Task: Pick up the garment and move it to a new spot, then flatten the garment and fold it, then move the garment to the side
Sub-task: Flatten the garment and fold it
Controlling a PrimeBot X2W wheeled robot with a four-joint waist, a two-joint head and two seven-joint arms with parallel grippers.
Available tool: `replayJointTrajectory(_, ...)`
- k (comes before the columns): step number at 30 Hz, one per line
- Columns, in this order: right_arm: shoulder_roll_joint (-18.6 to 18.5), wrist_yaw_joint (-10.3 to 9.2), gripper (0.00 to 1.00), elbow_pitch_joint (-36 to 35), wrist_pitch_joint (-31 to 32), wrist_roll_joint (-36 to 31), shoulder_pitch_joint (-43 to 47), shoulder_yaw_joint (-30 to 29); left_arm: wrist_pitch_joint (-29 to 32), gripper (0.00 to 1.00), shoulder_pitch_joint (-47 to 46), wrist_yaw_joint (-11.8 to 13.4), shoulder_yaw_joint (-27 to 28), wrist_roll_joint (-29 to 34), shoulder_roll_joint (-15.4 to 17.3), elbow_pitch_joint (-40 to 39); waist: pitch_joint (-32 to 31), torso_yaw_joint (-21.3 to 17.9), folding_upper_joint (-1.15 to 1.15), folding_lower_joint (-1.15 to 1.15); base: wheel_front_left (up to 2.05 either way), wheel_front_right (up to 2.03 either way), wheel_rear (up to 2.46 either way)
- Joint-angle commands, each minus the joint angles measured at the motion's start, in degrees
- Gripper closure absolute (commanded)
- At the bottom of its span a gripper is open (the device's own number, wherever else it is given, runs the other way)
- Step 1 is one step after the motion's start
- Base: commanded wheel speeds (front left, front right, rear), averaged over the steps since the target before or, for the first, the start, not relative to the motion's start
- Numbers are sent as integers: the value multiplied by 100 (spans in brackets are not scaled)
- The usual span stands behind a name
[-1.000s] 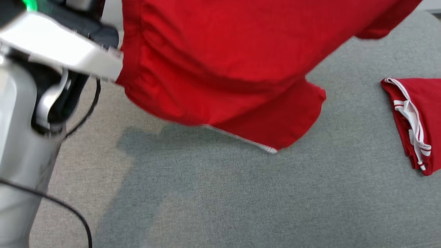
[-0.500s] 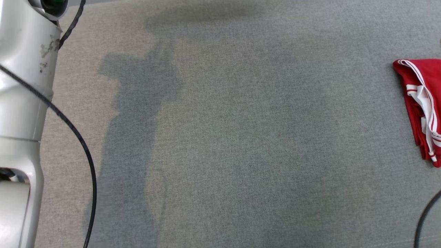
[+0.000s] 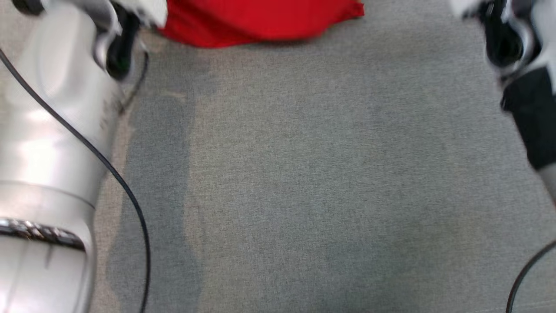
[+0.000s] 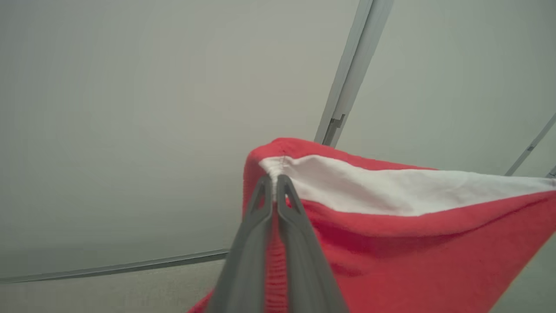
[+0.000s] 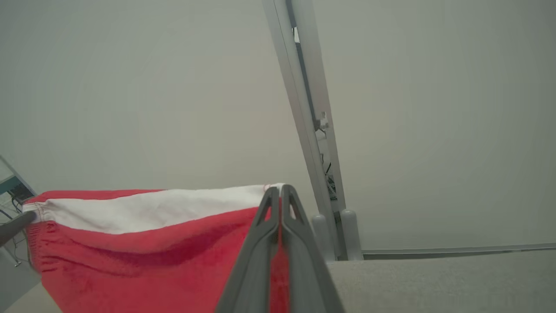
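Spanning left fingers [image 4: 254, 252] to right fingers [image 5: 258, 261] lengthwise: garment [image 4: 412, 248], white edge [image 4: 391, 191] up.

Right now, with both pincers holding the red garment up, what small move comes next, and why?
Probably lower both arms and lay the garment on the grey surface. The left pincer and right pincer each clamp an end of its white-banded edge, stretching it between them, and the surface lies before the robot.

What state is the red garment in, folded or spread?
Spread: left gripper and right gripper each pinch one end of the red garment, its white band stretched between them.
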Motion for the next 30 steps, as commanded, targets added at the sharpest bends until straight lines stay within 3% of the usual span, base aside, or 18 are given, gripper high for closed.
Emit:
replayJointTrajectory(1,-95,-2,100,-71,-50,117,327,111,-90,100,232,-12,-83,-18,-3,-67,56,42,0,0,0,0,0)
replayJointTrajectory(5,-486,-2,100,-678,-312,607,1317,484,-347,100,1119,-9,-279,-160,29,-445,18,73,0,0,0,0,0)
replayJointTrajectory(10,-952,-1,100,-1538,-552,1051,2729,805,-428,100,2486,-10,-113,-158,139,-1277,-150,71,0,0,0,0,0)
replayJointTrajectory(13,-1177,-1,100,-2095,-622,1186,3543,751,-425,100,3488,74,135,-43,248,-2020,-295,26,0,0,0,0,0)
replayJointTrajectory(18,-1338,-2,100,-2950,-620,1085,4878,107,-374,100,5069,279,166,62,509,-3249,-597,-20,0,0,0,0,0)
replayJointTrajectory(24,-1398,-2,100,-3759,-617,809,6319,-574,218,100,6490,801,1,140,975,-5047,-1002,62,0,0,0,0,0)
replayJointTrajectory(25,-1443,-2,100,-3973,-612,713,6734,-707,495,100,6894,1018,-32,150,1130,-5649,-1132,83,0,0,0,0,0)
replayJointTrajectory(30,-1467,-3,100,-4583,-260,574,7717,-1146,1125,100,7797,1570,-34,113,1478,-6897,-1424,98,0,0,0,0,0)
